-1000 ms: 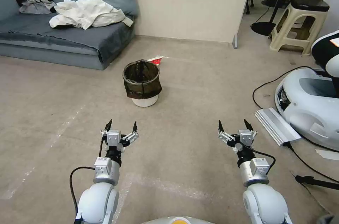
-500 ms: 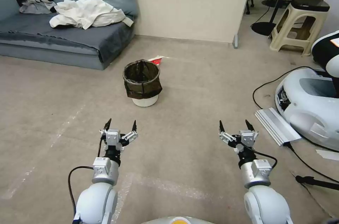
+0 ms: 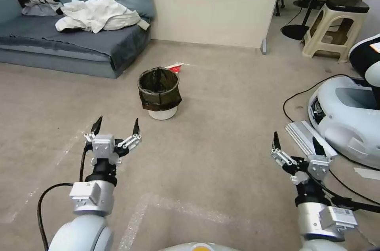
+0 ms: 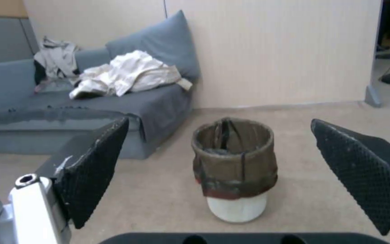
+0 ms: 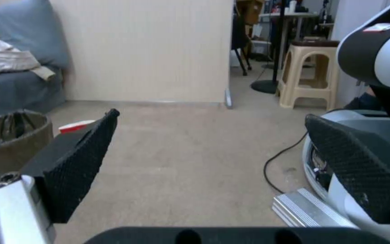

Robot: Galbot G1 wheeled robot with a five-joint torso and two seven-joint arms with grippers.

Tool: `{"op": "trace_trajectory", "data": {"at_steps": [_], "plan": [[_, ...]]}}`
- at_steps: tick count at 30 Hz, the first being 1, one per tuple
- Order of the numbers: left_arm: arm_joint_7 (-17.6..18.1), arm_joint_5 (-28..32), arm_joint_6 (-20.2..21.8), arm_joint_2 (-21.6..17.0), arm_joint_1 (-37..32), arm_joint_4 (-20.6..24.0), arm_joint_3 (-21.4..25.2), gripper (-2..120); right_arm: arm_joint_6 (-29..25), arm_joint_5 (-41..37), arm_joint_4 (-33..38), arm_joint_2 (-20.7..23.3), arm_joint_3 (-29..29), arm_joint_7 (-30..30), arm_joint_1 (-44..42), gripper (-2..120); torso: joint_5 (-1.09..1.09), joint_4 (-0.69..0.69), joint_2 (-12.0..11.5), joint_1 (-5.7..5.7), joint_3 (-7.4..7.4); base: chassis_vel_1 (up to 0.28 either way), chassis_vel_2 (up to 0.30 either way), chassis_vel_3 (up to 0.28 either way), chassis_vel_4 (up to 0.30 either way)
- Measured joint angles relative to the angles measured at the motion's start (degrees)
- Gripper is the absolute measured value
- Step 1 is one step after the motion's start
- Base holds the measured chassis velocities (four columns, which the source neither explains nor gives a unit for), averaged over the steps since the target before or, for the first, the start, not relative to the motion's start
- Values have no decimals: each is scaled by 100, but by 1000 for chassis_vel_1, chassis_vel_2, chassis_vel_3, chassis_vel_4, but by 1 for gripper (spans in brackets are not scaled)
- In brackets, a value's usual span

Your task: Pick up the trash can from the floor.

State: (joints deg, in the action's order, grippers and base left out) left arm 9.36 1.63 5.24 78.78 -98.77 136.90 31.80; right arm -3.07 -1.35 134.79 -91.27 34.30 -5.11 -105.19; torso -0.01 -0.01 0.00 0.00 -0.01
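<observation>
Arms spread, nothing grasped yet.
Left gripper (image 3: 116,123) has swung outward, right gripper (image 3: 295,143) lifted; both jaws apart, trash can (image 3: 160,92) untouched mid-floor (image 3: 221,124).

Glossy white rounded arms end in silver cuffs and black wrists; black cables loop alongside. Each silver-knuckled gripper carries black fingers (image 4: 96,169) with cross-hatched pads.

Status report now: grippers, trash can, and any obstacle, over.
Left gripper open, short of the trash can. Right gripper open, raised on the right side. Trash can upright on the floor, untouched. Path from left gripper to can looks free.
</observation>
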Motion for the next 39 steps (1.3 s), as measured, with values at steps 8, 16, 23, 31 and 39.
{"op": "trace_trajectory", "data": {"at_steps": [8, 16, 23, 31, 39], "plan": [[-18, 3, -506, -1, -101, -359, 27, 100, -65, -7, -109, 4, -11, 74, 38, 100, 0, 1, 0, 0, 0, 0, 0, 0, 0], [-196, -25, -514, 6, -136, -334, 64, 100, -82, -11, -107, 6, -22, 72, 51, 100, 1, 1, 0, 0, 0, 0, 0, 0, 0], [-201, -49, -513, 16, -136, -330, 58, 100, -83, -11, -103, 9, -3, 64, 51, 100, 1, 1, 0, 0, 1, 0, 0, 0, 0], [-206, -57, -522, 20, -136, -330, 57, 100, -95, -11, -100, 10, -6, 41, 51, 100, 1, 1, 0, 0, 1, 43, 49, 57, 46], [-207, -63, -691, 18, -124, -381, 43, 100, -114, -9, -77, 10, -7, 25, 28, 100, 1, 2, 0, 0, 1, 57, 48, 58, 58]]}}
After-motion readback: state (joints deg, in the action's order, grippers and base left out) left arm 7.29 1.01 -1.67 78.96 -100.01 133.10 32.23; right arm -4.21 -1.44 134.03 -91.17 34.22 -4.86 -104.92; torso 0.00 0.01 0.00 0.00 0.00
